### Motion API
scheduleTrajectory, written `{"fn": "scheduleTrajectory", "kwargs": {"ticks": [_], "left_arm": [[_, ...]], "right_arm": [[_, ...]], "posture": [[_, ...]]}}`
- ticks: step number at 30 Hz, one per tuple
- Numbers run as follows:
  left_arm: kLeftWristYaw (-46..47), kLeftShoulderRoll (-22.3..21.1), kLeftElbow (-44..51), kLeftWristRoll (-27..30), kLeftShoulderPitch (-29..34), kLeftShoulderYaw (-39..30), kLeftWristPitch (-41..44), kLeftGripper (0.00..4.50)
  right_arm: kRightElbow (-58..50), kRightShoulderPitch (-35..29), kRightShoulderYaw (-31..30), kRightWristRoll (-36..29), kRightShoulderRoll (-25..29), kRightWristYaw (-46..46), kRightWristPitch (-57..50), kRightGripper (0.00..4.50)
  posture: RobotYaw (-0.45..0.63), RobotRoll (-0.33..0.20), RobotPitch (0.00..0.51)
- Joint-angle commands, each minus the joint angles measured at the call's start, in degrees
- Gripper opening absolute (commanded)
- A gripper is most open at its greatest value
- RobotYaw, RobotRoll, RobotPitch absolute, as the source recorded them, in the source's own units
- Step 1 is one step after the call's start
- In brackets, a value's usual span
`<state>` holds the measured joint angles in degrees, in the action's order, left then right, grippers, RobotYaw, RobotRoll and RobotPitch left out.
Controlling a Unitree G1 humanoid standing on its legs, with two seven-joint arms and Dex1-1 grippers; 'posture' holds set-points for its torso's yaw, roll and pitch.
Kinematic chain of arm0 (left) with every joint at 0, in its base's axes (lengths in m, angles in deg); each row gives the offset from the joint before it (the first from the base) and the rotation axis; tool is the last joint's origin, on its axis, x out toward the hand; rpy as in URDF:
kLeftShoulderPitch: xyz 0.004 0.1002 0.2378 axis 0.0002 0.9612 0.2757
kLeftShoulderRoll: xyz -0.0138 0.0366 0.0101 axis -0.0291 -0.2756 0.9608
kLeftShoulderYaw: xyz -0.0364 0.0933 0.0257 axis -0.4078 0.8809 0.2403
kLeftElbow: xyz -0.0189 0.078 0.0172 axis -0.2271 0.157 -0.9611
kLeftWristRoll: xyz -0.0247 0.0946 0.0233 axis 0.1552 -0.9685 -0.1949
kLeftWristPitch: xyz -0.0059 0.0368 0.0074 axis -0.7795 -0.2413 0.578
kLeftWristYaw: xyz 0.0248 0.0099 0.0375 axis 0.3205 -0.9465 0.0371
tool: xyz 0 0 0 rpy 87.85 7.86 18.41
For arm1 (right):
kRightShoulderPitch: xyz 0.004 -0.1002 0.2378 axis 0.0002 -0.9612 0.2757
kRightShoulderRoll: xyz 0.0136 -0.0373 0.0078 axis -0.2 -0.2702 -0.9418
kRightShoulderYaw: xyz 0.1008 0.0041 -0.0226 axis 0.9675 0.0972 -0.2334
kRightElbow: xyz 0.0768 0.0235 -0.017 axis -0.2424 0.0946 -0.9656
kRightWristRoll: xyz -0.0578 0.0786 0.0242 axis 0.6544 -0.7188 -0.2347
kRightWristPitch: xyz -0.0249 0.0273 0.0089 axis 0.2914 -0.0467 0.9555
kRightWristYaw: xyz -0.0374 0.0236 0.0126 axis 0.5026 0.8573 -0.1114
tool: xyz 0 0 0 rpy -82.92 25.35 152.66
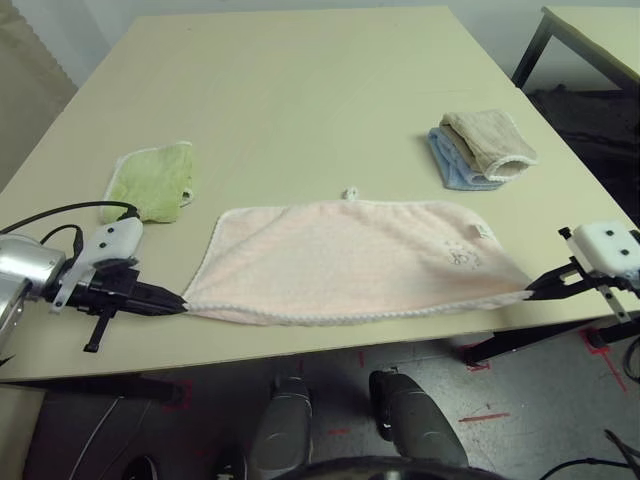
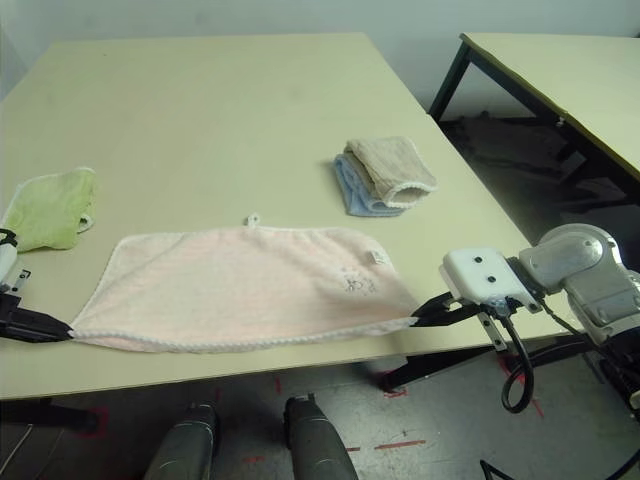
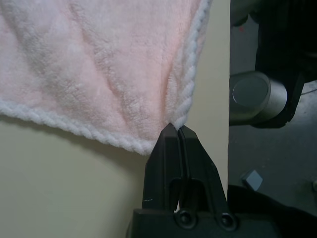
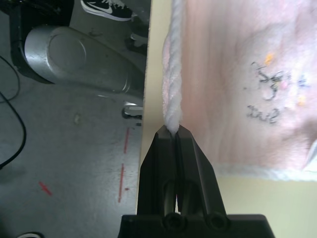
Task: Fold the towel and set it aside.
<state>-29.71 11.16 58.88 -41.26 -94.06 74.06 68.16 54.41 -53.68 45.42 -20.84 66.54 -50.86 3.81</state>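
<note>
Your towel lay flat along the table's near edge, left gripper pinched its near left corner, right gripper clamped the near right corner, green cloth beyond on your left, folded cloths far right.

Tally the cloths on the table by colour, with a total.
Pink towel: 1
Green cloth: 1
Beige cloth: 1
Blue cloth: 1
Total: 4

Both arms reach low and wide — left gripper and right gripper pinched closed.
</note>
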Motion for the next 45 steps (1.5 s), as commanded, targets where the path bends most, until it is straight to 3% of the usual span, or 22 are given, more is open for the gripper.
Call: {"fn": "scheduleTrajectory", "kwargs": {"ticks": [1,8,10,13,17,21,23,27,30,34,38,41,45], "left_arm": [[-0.24,0.4,-0.15,-1.02,1.03,-1.77,-0.87,0.05],[-0.26,0.38,-2.7,-1.53,-0.18,-1.68,-2.24,0.05],[-0.26,0.82,-2.76,0.12,-2.82,-1.72,1.22,0.05],[-0.05,3.1,-4.36,2.05,-11.1,-2.3,9.63,0.05],[13.5,11.98,-24.89,-8.11,-42.28,-0.48,6.11,0.05],[35.11,16.36,-44.5,-16.77,-64.74,-0.72,-0.04,0.05],[44.76,16.65,-51.08,-20.28,-72.18,-0.66,-2.8,0.05],[49.56,16.26,-56.01,-23.32,-77.57,-0.86,-7.1,0.05],[43.6,15.73,-56.16,-23.77,-75.23,-0.88,-10.65,0.05],[30.45,15.26,-54.58,-23.27,-66.01,-0.14,-14.9,0.05],[12.43,14.41,-50.36,-21.04,-55.18,0.28,-15.47,0.05],[0.74,9.31,-36.83,-13.58,-40.66,5.48,-7.87,0.05],[-0.26,4.31,-20.18,-4.36,-26.69,5.76,0.26,0.05]], "right_arm": [[-1.15,-0.71,-0.37,-0.51,1.58,-0.16,-1.9,0.0],[-0.46,0.88,-0.75,-1.67,1.76,-0.16,-4.48,0.0],[-1.89,3.46,0.82,-4.71,0.08,-0.16,-11.32,0.0],[0.88,11.05,2.86,-3.79,-4.73,-0.16,-17.77,0.0],[25.38,37.48,6.24,10.26,-19.5,15.38,-9.75,0.0],[44.18,54.74,8.0,20.92,-24.21,34.81,-0.7,0.0],[50.15,60.56,7.75,26.06,-24.16,43.62,2.86,0.0],[55.19,64.69,8.37,31.04,-23.54,50.13,6.6,0.0],[55.18,61.05,9.26,30.63,-23.24,41.62,9.92,0.0],[51.65,50.38,11.11,26.33,-22.91,20.31,16.08,0.0],[44.81,39.81,12.87,21.24,-22.62,5.31,19.13,0.0],[27.15,26.15,7.46,9.33,-17.57,0.19,12.77,0.0],[11.53,14.71,3.55,0.91,-10.34,-0.16,6.19,0.0]], "posture": [[0.05,0.0,0.138],[0.05,0.0,0.138],[0.05,0.0,0.138],[0.05,0.0,0.138],[0.05,0.0,0.14],[0.04,0.0,0.138],[0.04,0.0,0.136],[0.04,0.0,0.134],[0.03,0.0,0.131],[0.02,0.0,0.136],[0.02,0.0,0.14],[0.03,0.0,0.145],[0.05,0.0,0.146]]}}
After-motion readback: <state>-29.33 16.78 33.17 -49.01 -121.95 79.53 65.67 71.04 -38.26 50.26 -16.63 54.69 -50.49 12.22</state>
